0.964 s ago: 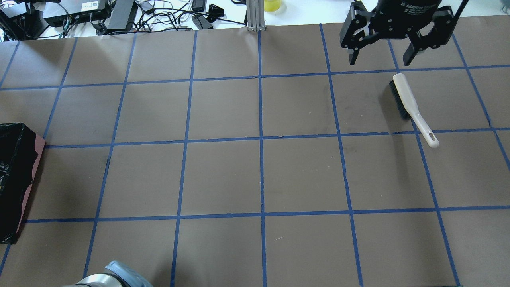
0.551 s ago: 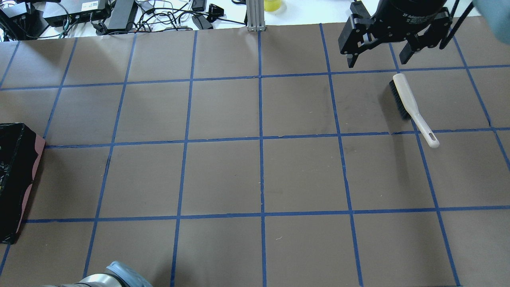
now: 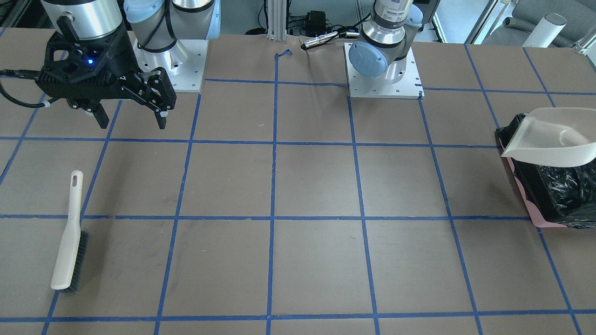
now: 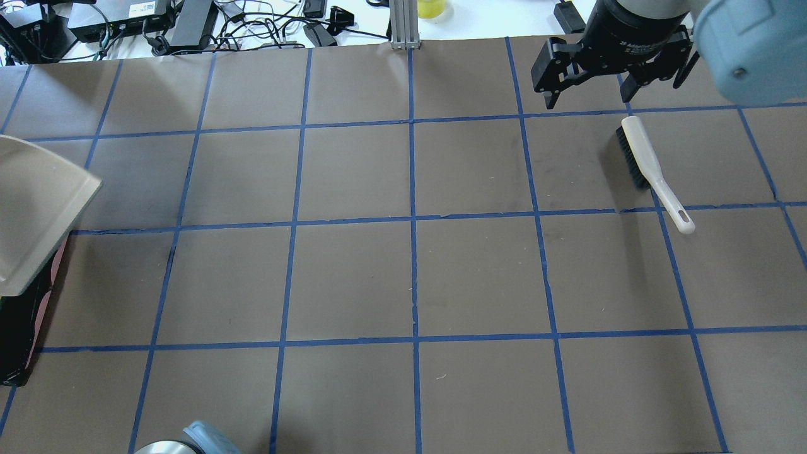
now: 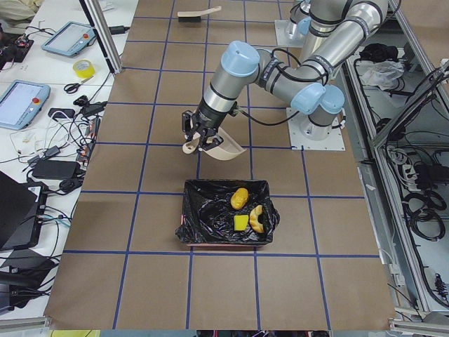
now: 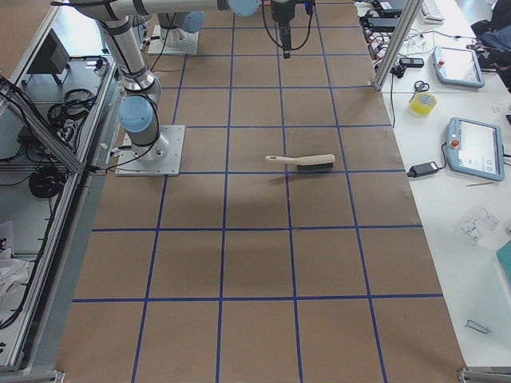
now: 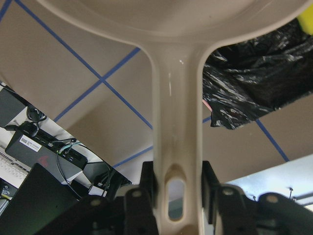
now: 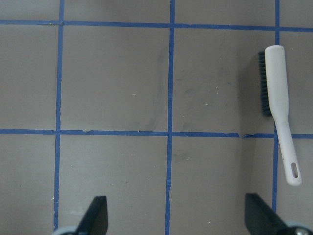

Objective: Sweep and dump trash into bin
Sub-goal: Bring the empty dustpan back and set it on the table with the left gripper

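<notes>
The bin [image 5: 188,214], lined with black plastic, holds the trash: a tan potato [image 5: 240,198], a yellow-and-green sponge [image 5: 240,222] and a croissant piece [image 5: 257,219]. My left gripper [image 7: 177,188] is shut on the handle of the beige dustpan [image 7: 176,122] and holds it tilted above the bin's edge [image 3: 535,209]. The dustpan also shows in the front view [image 3: 549,137] and the overhead view [image 4: 34,208]. My right gripper [image 4: 589,94] is open and empty, above the table just beyond the brush [image 4: 649,167].
The brush lies flat on the table on my right side [image 3: 70,232], bristles on the mat. Cables and boxes [image 4: 145,25] line the far edge, with a metal post [image 4: 403,25]. My left arm's elbow [image 4: 189,441] is at the near edge.
The dustpan has come into the overhead view at the left, over the bin. My right gripper has barely moved, still just beyond the brush. The brush has not moved.
</notes>
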`<state>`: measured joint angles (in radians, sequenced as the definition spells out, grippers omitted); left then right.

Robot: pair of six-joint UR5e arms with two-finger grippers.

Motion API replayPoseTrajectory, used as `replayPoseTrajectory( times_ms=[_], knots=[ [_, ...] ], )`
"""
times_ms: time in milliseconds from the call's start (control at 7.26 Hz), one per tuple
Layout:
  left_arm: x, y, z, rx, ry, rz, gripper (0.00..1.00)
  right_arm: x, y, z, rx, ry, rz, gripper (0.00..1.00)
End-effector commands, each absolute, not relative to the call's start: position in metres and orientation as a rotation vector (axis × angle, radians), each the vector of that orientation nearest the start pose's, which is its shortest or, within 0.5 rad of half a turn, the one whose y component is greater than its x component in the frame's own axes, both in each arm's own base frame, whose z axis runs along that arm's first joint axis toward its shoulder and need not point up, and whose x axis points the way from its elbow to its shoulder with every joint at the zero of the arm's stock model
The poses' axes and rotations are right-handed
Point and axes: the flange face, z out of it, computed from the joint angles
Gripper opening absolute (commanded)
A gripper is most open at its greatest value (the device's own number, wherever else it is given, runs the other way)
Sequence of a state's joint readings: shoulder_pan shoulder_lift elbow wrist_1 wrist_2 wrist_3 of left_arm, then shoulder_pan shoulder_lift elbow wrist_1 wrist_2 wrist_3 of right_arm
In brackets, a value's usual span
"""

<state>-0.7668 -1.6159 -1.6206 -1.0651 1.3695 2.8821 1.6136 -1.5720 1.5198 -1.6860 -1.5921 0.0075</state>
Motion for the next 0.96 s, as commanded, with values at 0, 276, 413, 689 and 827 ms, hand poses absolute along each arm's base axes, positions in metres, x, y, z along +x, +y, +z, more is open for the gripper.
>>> replayPoseTrajectory(
  times_ms=[0,276,413,689,827],
  knots=[
    [0.216,-0.524,0.467,-2.813,-1.914,0.318,0.0,0.154,-0.486,0.542,-0.057,3.14,-0.317,1.0],
    [0.201,-0.551,0.427,-2.494,-2.037,0.402,0.0,0.155,-0.491,0.536,-0.046,3.134,-0.302,1.0],
    [0.167,-0.584,0.419,-2.445,-2.037,0.402,0.0,0.154,-0.492,0.522,-0.046,3.145,-0.25,1.0],
    [0.141,-0.651,0.389,-2.351,-2.087,0.361,0.0,0.155,-0.49,0.502,-0.04,3.144,-0.204,1.0],
    [0.141,-0.679,0.363,-2.336,-2.068,0.341,0.0,0.155,-0.49,0.501,-0.042,3.146,-0.199,1.0]
  ],
)
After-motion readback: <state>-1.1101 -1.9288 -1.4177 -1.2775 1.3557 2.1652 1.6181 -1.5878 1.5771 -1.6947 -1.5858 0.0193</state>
